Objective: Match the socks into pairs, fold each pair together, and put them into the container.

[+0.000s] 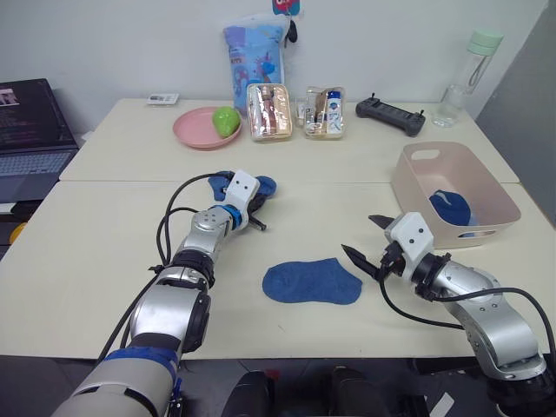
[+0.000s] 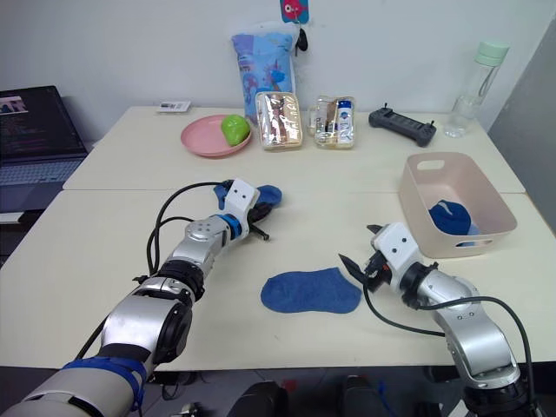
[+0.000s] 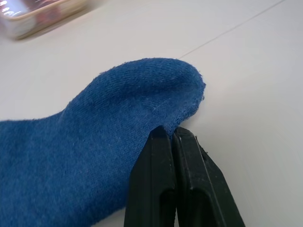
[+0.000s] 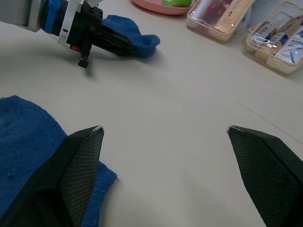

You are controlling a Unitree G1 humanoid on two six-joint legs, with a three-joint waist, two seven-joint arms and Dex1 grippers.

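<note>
A blue sock (image 1: 311,281) lies flat on the table's front middle. Just to its right my right gripper (image 1: 362,236) hovers open, its fingers (image 4: 83,156) spread over the sock's edge. A second blue sock (image 3: 94,142) lies further back at the table's seam. My left gripper (image 1: 257,201) is shut at its toe edge and seems to pinch the fabric there. A darker blue sock (image 1: 450,208) lies bunched inside the pale pink container (image 1: 408,187) at the right.
Along the back stand a pink plate (image 1: 195,130) with a green object, two clear pouches (image 1: 268,111), a light-blue patterned bag (image 1: 252,52), a black controller (image 1: 390,115) and a bottle (image 1: 469,74). A laptop (image 1: 30,130) sits at far left.
</note>
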